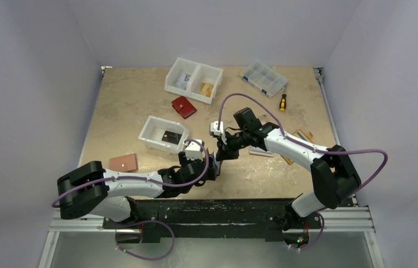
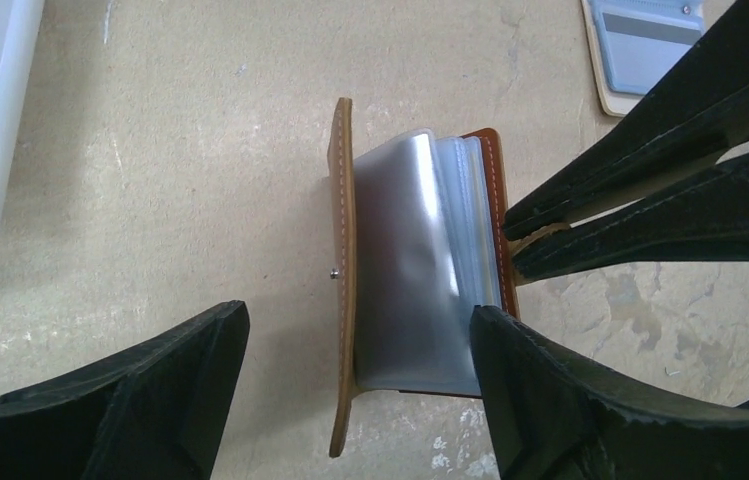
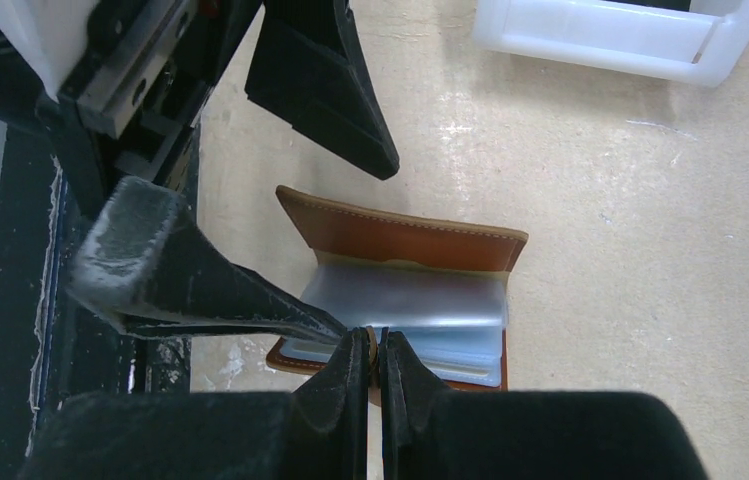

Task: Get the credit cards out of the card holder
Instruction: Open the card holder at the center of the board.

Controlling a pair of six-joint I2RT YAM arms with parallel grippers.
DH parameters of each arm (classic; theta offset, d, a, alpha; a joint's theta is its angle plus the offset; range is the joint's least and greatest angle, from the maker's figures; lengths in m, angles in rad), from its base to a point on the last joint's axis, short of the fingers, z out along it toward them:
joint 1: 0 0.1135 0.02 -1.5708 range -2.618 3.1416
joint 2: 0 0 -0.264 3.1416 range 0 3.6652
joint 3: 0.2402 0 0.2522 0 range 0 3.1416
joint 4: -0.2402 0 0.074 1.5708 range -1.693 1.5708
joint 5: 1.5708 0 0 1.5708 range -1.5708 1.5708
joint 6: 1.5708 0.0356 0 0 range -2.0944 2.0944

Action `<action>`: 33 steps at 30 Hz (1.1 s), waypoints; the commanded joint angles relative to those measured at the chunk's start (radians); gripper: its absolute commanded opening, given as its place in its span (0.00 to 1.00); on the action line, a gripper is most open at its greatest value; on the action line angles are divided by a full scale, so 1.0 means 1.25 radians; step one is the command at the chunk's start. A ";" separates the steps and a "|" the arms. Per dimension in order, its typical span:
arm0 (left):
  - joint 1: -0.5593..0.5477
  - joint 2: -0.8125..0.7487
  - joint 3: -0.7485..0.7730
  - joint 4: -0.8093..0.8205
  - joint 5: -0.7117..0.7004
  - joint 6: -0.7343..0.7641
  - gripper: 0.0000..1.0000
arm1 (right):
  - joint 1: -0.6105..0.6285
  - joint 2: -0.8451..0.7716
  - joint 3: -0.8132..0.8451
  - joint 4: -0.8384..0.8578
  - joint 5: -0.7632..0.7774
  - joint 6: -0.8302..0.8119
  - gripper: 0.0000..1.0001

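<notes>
Card holder [image 3: 400,240] and hands first: what grips what?

— Right hand [image 3: 375,340] is closed tight on the edge of one brown cover, pinching it between its fingertips. Left hand [image 2: 360,318] is spread wide and holds nothing. Its two fingers straddle the holder's free cover, one on each side, and the left wrist view shows no contact.

Where does the holder sit?

— Between the two hands, low over the table [image 1: 134,95] near its front edge, just in front of a white bin [image 1: 148,133]. It is opened like a book, with a fan of clear plastic sleeves [image 2: 415,270] bulging between the covers. There is a small metal snap stud [image 2: 335,272] on the free cover. I cannot tell whether it rests on the table or hangs just above it.

How far along is the job?

— Partway, by my reading. One dark card [image 1: 171,135] lies in the white bin, so at least one looks to be out. The sleeves look cloudy and I see no dark card in them. The inner ones are hidden, though, so I cannot call them empty.

Any writing?

— None readable, and no brand shows on the holder. A red wallet [image 1: 183,106] and a tan holder [image 2: 640,40] with a blue panel lie further off, both without visible marks. Something printed sits in the far divided bin [image 1: 197,77], too small to read.
</notes>
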 commanded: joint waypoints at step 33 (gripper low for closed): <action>0.068 -0.004 -0.059 0.087 0.189 -0.082 0.00 | -0.021 0.077 -0.013 0.017 0.217 0.013 0.28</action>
